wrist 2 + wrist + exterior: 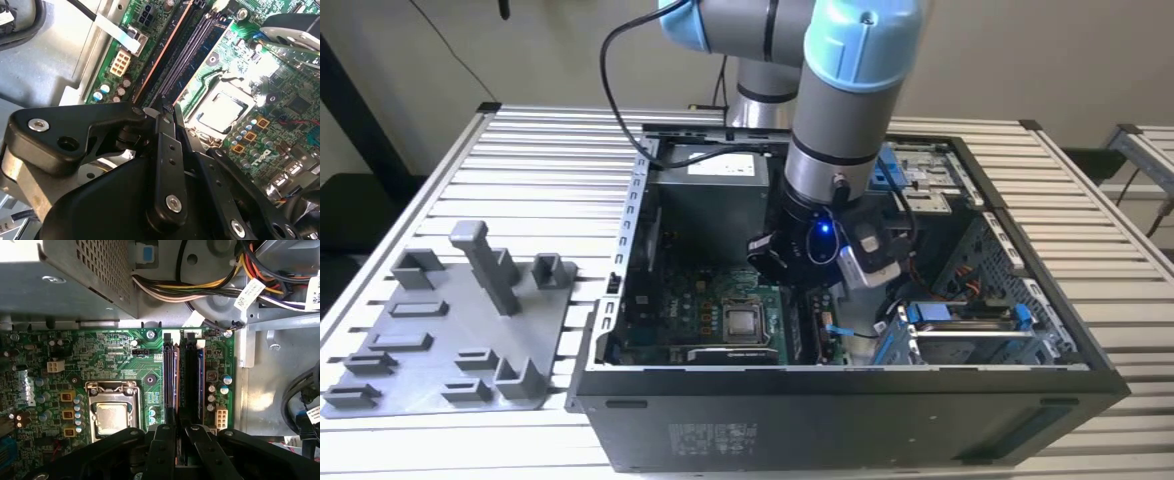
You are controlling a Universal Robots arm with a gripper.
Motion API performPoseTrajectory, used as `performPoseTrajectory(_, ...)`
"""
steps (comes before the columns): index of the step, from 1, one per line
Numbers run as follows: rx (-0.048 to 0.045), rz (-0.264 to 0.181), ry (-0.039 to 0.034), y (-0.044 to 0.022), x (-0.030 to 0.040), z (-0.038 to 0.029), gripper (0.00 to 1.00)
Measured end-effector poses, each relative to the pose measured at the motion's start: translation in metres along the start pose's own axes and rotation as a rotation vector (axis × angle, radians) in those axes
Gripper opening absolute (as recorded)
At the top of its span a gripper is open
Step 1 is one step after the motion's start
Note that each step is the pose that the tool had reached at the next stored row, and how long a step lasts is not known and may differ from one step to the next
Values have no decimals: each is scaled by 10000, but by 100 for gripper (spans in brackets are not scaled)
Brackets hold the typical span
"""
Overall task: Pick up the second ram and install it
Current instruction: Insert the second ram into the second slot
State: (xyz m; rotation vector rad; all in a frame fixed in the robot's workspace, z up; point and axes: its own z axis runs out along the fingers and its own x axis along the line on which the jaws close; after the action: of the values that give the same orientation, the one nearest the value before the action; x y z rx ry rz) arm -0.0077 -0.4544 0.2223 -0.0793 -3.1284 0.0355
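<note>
hovering inside the computer case [1067, 330], the tool [179, 440] sits nearly closed over the memory slots [182, 375].

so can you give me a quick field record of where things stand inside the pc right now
arm: reaching down into the open computer case
gripper: low over the motherboard, right at the memory slots
beside slots: cpu socket
above board: power supply and cable bundle
fixture: grey plastic fixture on the slatted table, to the exterior view's left of the case
</note>
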Motion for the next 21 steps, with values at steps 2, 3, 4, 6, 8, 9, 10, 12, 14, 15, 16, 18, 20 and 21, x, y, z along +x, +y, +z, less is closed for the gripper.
performPoseTrajectory(2, 2, 0, 0, 0, 0, 1, 14)
performPoseTrajectory(3, 3, 0, -1, 0, 0, 1, 14)
performPoseTrajectory(4, 4, 0, -1, 0, 0, 1, 14)
performPoseTrajectory(6, 5, -1, -1, 0, 0, 0, 14)
performPoseTrajectory(8, 13, -24, -4, 0, 1, -10, 14)
performPoseTrajectory(9, 15, -52, -12, 0, 2, -14, 14)
performPoseTrajectory(10, 14, -80, -24, -1, 4, -23, 14)
performPoseTrajectory(12, 14, -133, -46, -1, 4, -37, 14)
performPoseTrajectory(14, 12, -236, -93, -2, 10, -37, 14)
performPoseTrajectory(15, 16, -294, -103, -4, 10, -38, 14)
performPoseTrajectory(16, 16, -353, -113, -7, 11, -38, 14)
performPoseTrajectory(18, 13, -402, -118, -10, 15, -35, 14)
performPoseTrajectory(20, 14, -406, -118, -12, 16, -30, 14)
performPoseTrajectory(21, 14, -405, -118, -12, 18, -24, 14)
